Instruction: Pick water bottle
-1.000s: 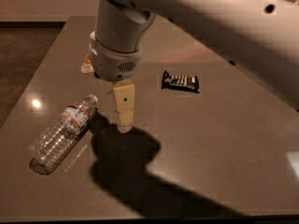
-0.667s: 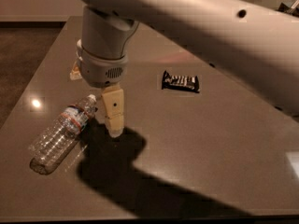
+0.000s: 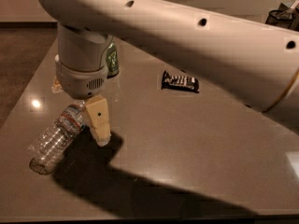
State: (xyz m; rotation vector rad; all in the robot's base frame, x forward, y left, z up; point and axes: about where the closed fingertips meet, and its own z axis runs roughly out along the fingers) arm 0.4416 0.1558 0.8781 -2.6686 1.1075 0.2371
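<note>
The water bottle [image 3: 52, 140] is clear ribbed plastic with a white-blue-red label band. It lies on its side at the left of the dark table [image 3: 196, 139], base toward the front-left and cap end up under my wrist. My gripper [image 3: 78, 105] hangs right over the cap end and is open. One tan finger [image 3: 99, 125] stands just right of the bottle's neck, and the tip of the other finger [image 3: 57, 85] shows on the far left side. The cap itself is hidden by the wrist.
A green soda can [image 3: 111, 59] stands behind the wrist. A dark wrapped snack bar [image 3: 180, 81] lies at mid-table to the right. My arm spans the upper part of the view. The table's left edge runs close to the bottle.
The gripper has moved left and down, from beside the bottle's cap to over its cap end. The bottle has not moved.
</note>
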